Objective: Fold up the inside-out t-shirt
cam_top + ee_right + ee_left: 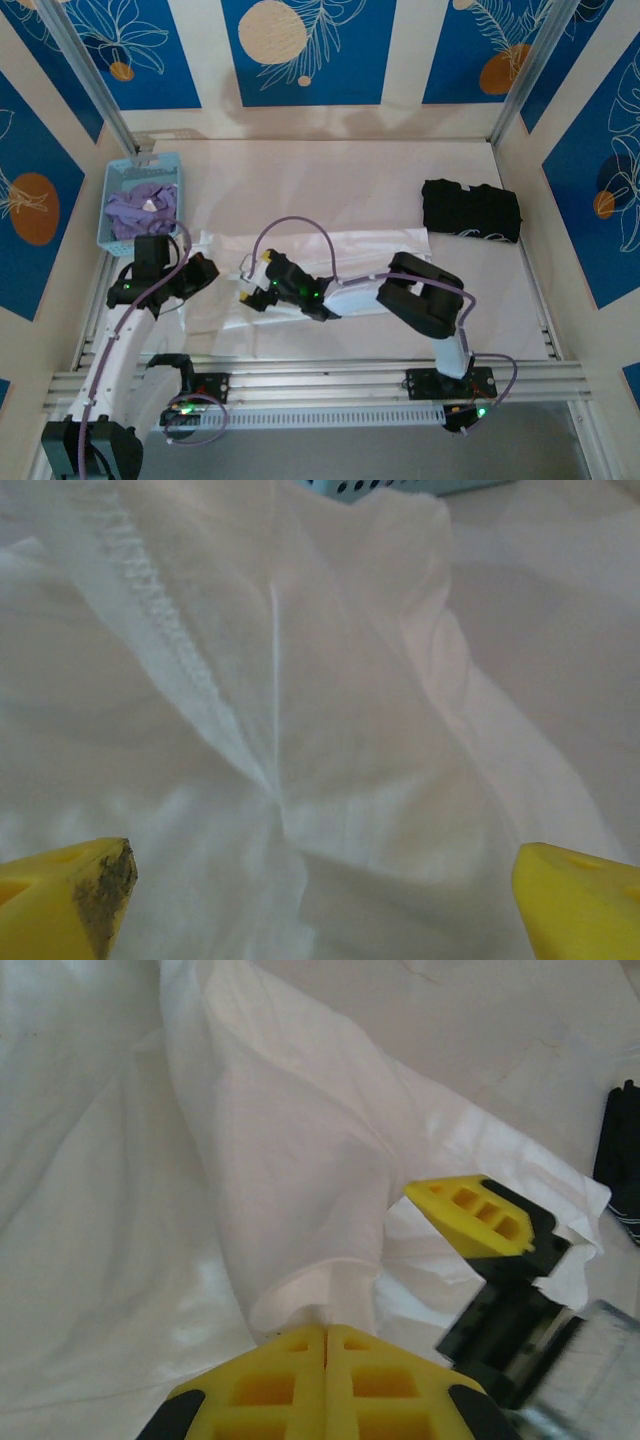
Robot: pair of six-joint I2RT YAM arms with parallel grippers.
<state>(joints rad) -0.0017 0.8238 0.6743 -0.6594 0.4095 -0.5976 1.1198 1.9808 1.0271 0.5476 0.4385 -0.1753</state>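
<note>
– White cotton sits between the yellow fingers of the left gripper (325, 1338), which are pressed together. Does it hold the inside-out t-shirt (360, 250)?

– Yes. Its jaws are closed on a bunched fold at the near left end of the cloth. The right gripper (325, 895) is just beside it. Its jaws are spread wide above the fabric and grip nothing. Under it I see a stitched seam (150, 610) that faces outward.

– Which step is this, in your opinion?

– An early one, I think: taking hold of two points so that the shirt can be spread and then folded. The shirt lies as a long, wrinkled band across the middle of the table (330, 175) and is not yet a neat fold.

– What does the next move need?

– I would say the right gripper must come down on an edge or on the seam and close there, a little apart from the left one. Then the cloth can be pulled tight between them.

– Is there room?

– On the left, the blue basket (108, 200) with the lavender garment (140, 208) stands near the shirt's corner, so a pull that way has little space. On the right, the black garment (470, 210) lies just beside the shirt's end. Behind the shirt the table is bare up to the back wall, and that seems the best direction for lifting and laying over.
</note>
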